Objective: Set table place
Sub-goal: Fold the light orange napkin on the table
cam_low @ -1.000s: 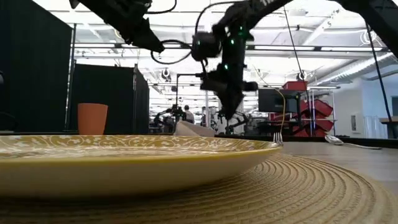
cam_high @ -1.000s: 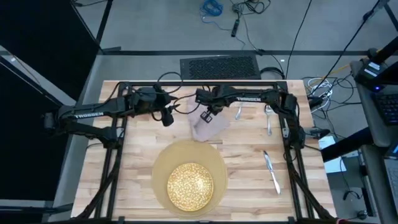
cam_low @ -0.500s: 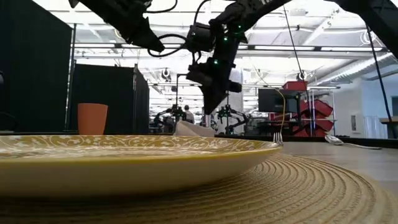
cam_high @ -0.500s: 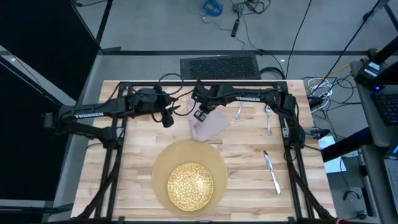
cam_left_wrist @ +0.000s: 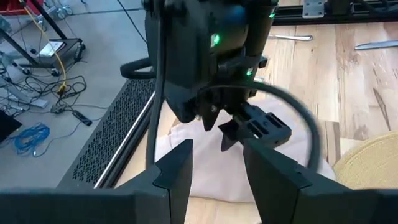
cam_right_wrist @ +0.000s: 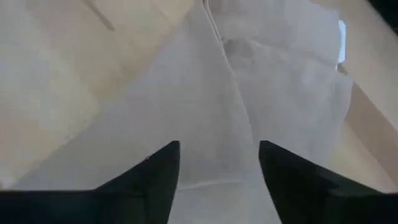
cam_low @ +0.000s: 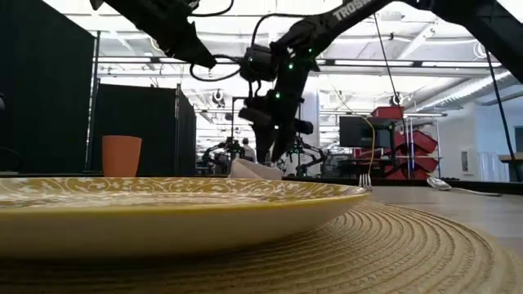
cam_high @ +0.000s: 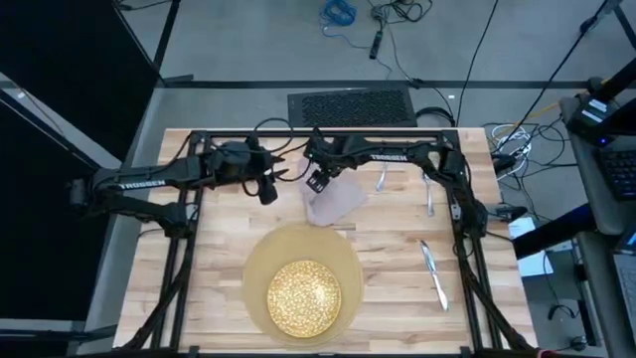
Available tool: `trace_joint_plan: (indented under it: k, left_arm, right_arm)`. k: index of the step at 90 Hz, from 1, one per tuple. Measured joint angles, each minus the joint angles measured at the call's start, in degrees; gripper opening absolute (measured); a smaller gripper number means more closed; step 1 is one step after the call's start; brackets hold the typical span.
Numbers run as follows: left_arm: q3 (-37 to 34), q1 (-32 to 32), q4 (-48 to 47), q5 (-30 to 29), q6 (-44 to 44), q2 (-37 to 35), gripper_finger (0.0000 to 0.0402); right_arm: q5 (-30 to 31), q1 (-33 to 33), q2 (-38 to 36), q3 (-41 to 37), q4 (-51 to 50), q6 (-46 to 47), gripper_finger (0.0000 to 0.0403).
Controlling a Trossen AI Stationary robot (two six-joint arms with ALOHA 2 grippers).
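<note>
The pinkish-grey napkin (cam_high: 336, 206) lies rumpled on the table (cam_high: 397, 239), just beyond the round tan mat (cam_high: 260, 261) that bears the gold-speckled plate (cam_high: 303, 295). My right gripper (cam_high: 318, 182) is open close over the napkin's left part (cam_right_wrist: 205, 93), fingers pointing down. My left gripper (cam_high: 270, 184) hangs open to the left of it with nothing between its fingers (cam_left_wrist: 214, 177). The fork (cam_high: 429, 189), spoon (cam_high: 381, 179) and knife (cam_high: 432, 273) lie on the table's right side. The orange cup (cam_low: 121, 156) stands at the far left. My right gripper stands open over the napkin (cam_right_wrist: 236, 124), one finger on each side of a raised fold. The fingers come from above. Whether their tips touch the cloth, I cannot tell. The napkin rests on the table.
The black rail frame (cam_high: 318, 135) runs along the table's far edge, close behind both grippers. Bare planks lie left and right of the mat. A black perforated panel sits beyond the frame.
My right gripper has opened over the napkin, shifting a little toward the table's left edge. The napkin lies on the table as before.
</note>
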Motion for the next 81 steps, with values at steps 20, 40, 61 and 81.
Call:
trace_joint_plan:
  k: [20,40,61,81]
  left_arm:
    - [0.0,0.0,-0.69,0.0,-0.02,0.0,0.013]
    - [-0.02,-0.02,-1.69,0.11,-0.48,0.0,0.013]
    - [0.0,-0.02,-1.87,0.13,-0.5,0.0,0.013]
    - [0.0,0.0,-2.01,0.13,-0.52,0.0,0.013]
  right_arm:
    - [0.18,-1.81,0.01,0.0,-1.16,0.1,0.0254]
    - [-4.35,-3.33,1.4,-0.02,-1.27,1.47,0.0263]
    - [-6.3,-2.84,1.98,-0.02,-0.62,2.15,0.0258]
    - [-6.25,-2.67,1.96,0.0,-1.01,2.34,0.0196]
